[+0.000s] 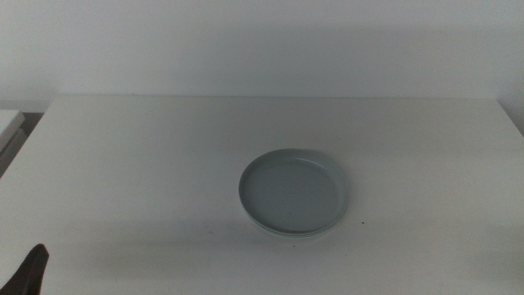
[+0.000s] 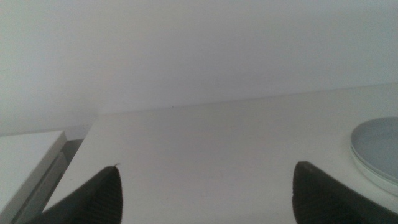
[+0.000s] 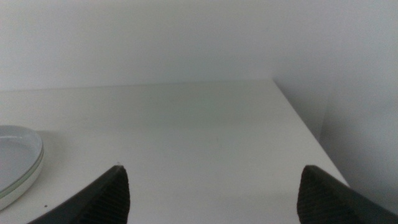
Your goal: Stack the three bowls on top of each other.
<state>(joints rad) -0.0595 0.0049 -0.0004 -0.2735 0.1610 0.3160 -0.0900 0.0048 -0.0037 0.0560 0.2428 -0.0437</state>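
White table (image 1: 147,164) with nested bowl stack (image 1: 295,194), top bowl empty; both claws wide open, empty-handed.

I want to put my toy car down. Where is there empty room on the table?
Almost everywhere. The only crowded spot is the stack of bowls, right of the table's middle. Bare patches lie left of the stack, behind it toward the wall, and right of it. The left gripper waits at the near-left corner.

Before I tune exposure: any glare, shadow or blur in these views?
Middle view: flat, dim light, no glare, faint shadow under the stacked bowls. Left wrist view: soft, left gripper blurred. Right wrist view: likewise soft, right gripper blurred.
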